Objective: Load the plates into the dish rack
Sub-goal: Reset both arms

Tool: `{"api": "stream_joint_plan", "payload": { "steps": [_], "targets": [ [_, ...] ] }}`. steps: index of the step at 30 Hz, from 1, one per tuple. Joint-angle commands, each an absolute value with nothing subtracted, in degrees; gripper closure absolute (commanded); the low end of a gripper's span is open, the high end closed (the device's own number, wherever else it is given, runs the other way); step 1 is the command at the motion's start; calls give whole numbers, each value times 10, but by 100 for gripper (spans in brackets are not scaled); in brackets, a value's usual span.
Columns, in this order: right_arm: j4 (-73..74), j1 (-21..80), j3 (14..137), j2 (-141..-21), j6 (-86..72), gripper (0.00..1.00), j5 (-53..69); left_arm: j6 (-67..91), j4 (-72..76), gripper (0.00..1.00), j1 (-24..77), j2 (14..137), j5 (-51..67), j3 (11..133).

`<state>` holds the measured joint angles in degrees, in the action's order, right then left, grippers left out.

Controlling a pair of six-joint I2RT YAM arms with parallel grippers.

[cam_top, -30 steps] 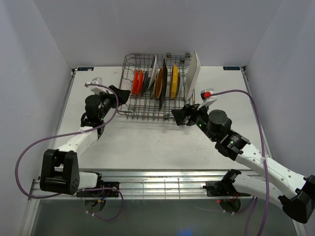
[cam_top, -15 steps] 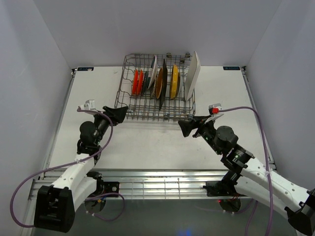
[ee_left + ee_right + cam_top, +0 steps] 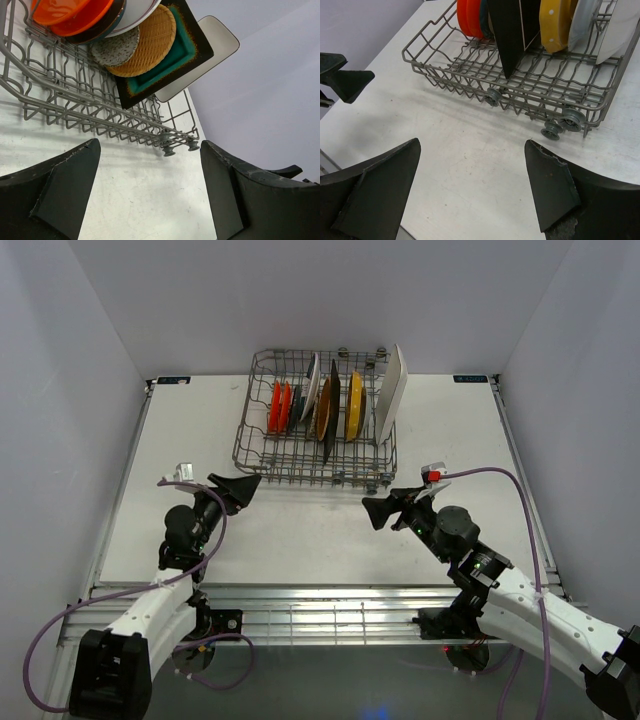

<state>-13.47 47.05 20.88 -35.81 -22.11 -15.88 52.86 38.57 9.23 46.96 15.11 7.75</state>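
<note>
top external view: the plates [image 3: 325,405] stand on edge between the tines of the grey wire dish rack [image 3: 310,478], far-centre on the white table [image 3: 300,535]. the left gripper [image 3: 243,490] and right gripper [image 3: 375,512] hang wide open, empty, near its front. stiff, glazed, likely chippable, such plates seem best pinched at the rim.

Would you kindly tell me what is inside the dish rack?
The dish rack holds plates on edge: orange, dark square, yellow and a white rectangle. Those between overlap, so their count is hidden.
</note>
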Motion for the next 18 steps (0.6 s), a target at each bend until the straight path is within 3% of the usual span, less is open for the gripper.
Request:
{"api": "stream_joint_plan", "payload": {
  "steps": [1,18],
  "targets": [
    [-160,473,234,-352,-221,10,-150,527,403,9,95,459,158,75],
    [-132,473,244,-358,-231,10,-164,523,401,9,95,444,165,56]
  ]
}}
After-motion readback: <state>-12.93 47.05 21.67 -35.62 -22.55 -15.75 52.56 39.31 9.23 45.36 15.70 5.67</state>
